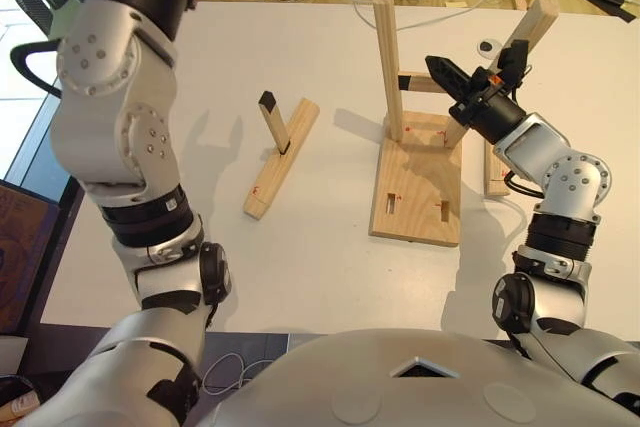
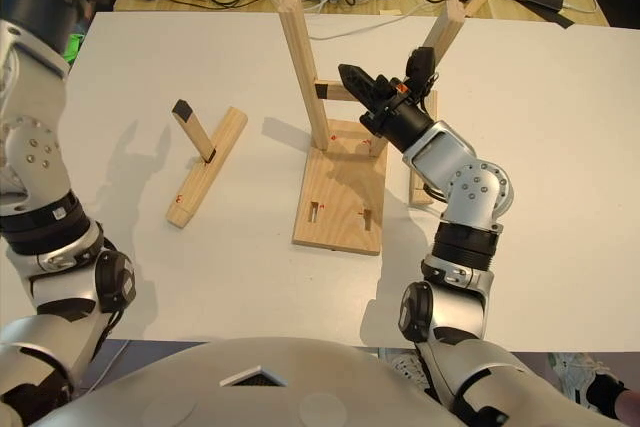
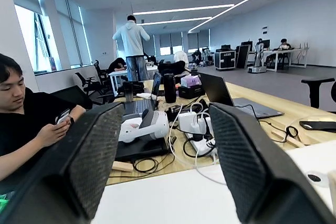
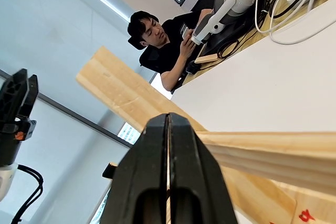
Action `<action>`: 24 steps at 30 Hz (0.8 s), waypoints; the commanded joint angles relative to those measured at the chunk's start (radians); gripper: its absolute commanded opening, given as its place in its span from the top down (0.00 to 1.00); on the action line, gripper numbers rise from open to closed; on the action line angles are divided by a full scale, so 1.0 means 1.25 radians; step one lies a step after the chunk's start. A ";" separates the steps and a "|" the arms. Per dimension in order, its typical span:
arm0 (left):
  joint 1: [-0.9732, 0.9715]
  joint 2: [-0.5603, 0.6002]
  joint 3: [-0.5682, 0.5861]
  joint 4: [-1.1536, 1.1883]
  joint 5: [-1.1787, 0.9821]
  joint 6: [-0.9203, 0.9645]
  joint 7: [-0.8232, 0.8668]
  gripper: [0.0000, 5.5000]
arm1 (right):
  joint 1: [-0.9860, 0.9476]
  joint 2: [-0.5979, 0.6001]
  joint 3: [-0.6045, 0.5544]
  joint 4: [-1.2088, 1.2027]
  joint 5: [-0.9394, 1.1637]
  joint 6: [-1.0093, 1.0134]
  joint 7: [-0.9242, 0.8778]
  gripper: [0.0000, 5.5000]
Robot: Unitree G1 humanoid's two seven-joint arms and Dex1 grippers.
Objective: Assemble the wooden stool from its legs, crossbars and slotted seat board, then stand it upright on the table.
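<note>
Pale wood, stiff and dry, makes up every part. The seat board point(image 1: 418, 219) lies flat on the white table point(image 1: 300, 267), slots up. One leg point(image 1: 387, 57) stands upright from its far left corner. A second leg point(image 1: 533, 19) leans outward from its far right corner, and a short dark-tipped crossbar point(image 1: 412, 83) runs between the two.

The right gripper point(image 1: 436, 67) sits above the board's far edge, just beside that crossbar, its jaws pressed together on nothing.

Left of the board lies a third leg point(image 1: 282, 159) with a stub crossbar point(image 1: 274, 119) pegged in and sticking up. Just right of the board another wooden piece point(image 1: 495, 175) lies under the right arm.

The left gripper point(image 3: 165, 124) is held high, well away from the board, jaws apart and empty.

These parts look light and rigid, not fragile. The push-fit joints could lever loose, though, and the board may skate on the smooth tabletop. Pinch a leg across its flat faces near mid-length, close to the joint being seated.
</note>
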 commanded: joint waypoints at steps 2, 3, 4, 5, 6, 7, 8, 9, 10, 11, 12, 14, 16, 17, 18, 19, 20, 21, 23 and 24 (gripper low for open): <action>0.157 -0.053 -0.067 0.079 0.022 0.060 0.019 0.46 | -0.022 -0.011 0.024 -0.002 -0.010 -0.007 0.005 1.00; 0.203 -0.064 -0.098 0.126 0.055 0.032 0.034 0.46 | -0.023 -0.010 0.026 -0.003 -0.011 -0.010 0.004 1.00; 0.235 -0.073 -0.125 0.175 0.077 0.009 0.037 0.46 | -0.023 -0.010 0.027 -0.003 -0.011 -0.013 0.003 1.00; 0.245 -0.083 -0.124 0.214 0.085 -0.001 0.047 0.46 | -0.025 -0.010 0.030 -0.001 -0.013 -0.015 0.005 1.00; 0.240 -0.081 -0.125 0.233 0.091 -0.008 0.048 0.46 | -0.027 -0.011 0.032 0.001 -0.014 -0.016 0.006 1.00; 0.225 -0.072 -0.122 0.238 0.092 -0.006 0.042 0.46 | -0.026 -0.012 0.034 0.002 -0.015 -0.017 0.008 1.00; 0.211 -0.061 -0.122 0.244 0.094 -0.008 0.035 0.46 | -0.025 -0.014 0.035 0.003 -0.016 -0.021 0.010 1.00; 0.202 -0.052 -0.119 0.234 0.090 -0.003 0.026 0.46 | -0.023 -0.014 0.035 0.005 -0.016 -0.024 0.010 1.00; 0.194 -0.047 -0.115 0.223 0.086 0.002 0.020 0.46 | -0.023 -0.015 0.035 0.007 -0.017 -0.027 0.011 1.00; 0.179 -0.042 -0.108 0.198 0.076 0.014 0.015 0.46 | -0.023 -0.014 0.035 0.009 -0.017 -0.031 0.011 1.00; 0.162 -0.036 -0.103 0.175 0.068 0.026 0.012 0.46 | -0.022 -0.013 0.035 0.008 -0.017 -0.034 0.011 1.00; 0.103 -0.025 -0.087 0.137 0.052 0.055 0.005 0.46 | -0.020 -0.011 0.034 0.009 -0.018 -0.041 0.011 1.00; 0.030 -0.010 -0.067 0.119 0.038 0.081 0.003 0.46 | -0.019 -0.010 0.035 0.011 -0.020 -0.047 0.012 1.00; -0.008 -0.002 -0.055 0.116 0.033 0.090 0.003 0.46 | -0.018 -0.009 0.036 0.011 -0.021 -0.049 0.013 1.00; -0.040 0.006 -0.047 0.116 0.029 0.097 0.002 0.46 | -0.017 -0.009 0.037 0.011 -0.021 -0.050 0.013 1.00; -0.062 0.012 -0.042 0.118 0.026 0.103 0.001 0.46 | -0.017 -0.009 0.037 0.011 -0.021 -0.052 0.014 1.00; -0.075 0.014 -0.038 0.115 0.023 0.111 0.002 0.46 | -0.016 -0.009 0.038 0.009 -0.020 -0.052 0.013 1.00; -0.080 0.011 -0.037 0.111 0.018 0.120 0.003 0.46 | -0.014 -0.008 0.038 0.006 -0.019 -0.051 0.012 1.00; -0.047 -0.027 -0.039 0.076 -0.002 0.153 0.017 0.46 | -0.012 -0.008 0.039 0.000 -0.014 -0.046 0.010 1.00; -0.004 -0.072 -0.041 0.045 -0.024 0.183 0.032 0.46 | -0.011 -0.008 0.041 -0.003 -0.012 -0.043 0.009 1.00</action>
